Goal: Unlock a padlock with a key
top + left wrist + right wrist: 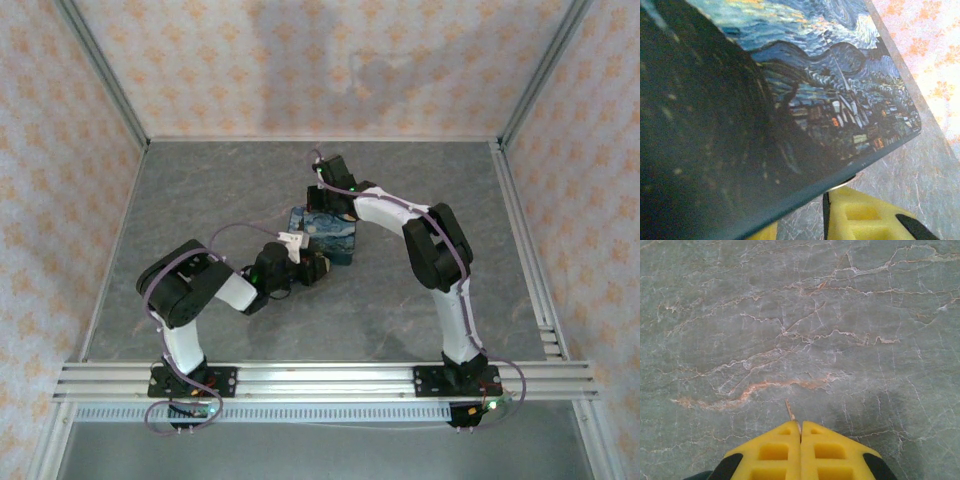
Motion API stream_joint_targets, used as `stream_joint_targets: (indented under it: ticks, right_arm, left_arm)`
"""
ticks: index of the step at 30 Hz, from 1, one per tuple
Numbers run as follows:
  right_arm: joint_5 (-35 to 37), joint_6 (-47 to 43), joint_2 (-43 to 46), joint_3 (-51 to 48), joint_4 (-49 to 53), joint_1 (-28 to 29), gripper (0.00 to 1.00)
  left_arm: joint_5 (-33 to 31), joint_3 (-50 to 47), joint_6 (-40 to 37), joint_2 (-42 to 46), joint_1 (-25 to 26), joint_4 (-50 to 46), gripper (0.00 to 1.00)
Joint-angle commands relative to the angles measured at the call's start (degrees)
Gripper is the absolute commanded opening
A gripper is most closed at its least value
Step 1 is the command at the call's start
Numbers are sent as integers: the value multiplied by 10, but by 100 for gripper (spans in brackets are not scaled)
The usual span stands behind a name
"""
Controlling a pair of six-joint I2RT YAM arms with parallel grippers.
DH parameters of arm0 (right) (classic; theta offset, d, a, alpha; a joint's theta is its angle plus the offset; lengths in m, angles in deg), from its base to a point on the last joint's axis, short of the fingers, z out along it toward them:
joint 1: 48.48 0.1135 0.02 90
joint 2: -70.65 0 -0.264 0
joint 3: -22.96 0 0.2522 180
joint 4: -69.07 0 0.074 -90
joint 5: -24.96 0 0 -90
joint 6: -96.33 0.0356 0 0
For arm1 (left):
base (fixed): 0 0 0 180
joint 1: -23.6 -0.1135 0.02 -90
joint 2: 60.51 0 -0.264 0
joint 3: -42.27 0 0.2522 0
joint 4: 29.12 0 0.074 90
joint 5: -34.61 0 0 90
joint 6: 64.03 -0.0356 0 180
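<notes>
Main worry, near side: the left gripper (800,220) sits hard against the starry-night tin (820,100), whose rim crosses its yellow fingers (865,220). Any push could skid or tip the tin across the table (200,210). Farther out, both wrists crowd the tin, so a loose swing could knock them together. Padlock: I cannot tell where it lies, and aiming a key at something that small invites a miss. Poses: left arm folded low off the near edge, elbow out left, jaws parted with bare table between them, nothing seen held. Tin about mid-table. Right arm arches over to the tin's far side. The right gripper (800,422) faces bare table, fingers pressed together. A thin tan line at its tips could be key or table vein, too small to tell.
</notes>
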Motion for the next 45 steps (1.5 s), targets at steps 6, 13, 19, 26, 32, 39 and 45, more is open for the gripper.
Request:
stream_joint_targets:
  ticks: [6, 13, 19, 26, 32, 39, 45]
  right_arm:
    - [-2, 3, 10, -16, 34, 5, 0]
    - [-6, 6, 9, -18, 31, 5, 0]
    - [-6, 8, 13, -22, 28, 5, 0]
    - [-6, 8, 16, -27, 27, 5, 0]
    - [-5, 7, 16, -27, 26, 5, 0]
    - [-2, 6, 17, -31, 26, 5, 0]
    - [-1, 8, 16, -29, 26, 5, 0]
  left_arm:
    - [-10, -11, 2, 31, -9, 29, 30]
    - [-69, -12, 2, 37, -2, 11, 59]
    - [-138, -3, -5, 30, 25, 8, 62]
    - [-111, 11, -1, -1, 35, 37, 46]
    - [-104, 11, -6, 5, 34, 30, 34]
    - [-75, -7, -8, 36, 20, 29, 44]
    - [-33, -16, -13, 54, 18, 23, 34]
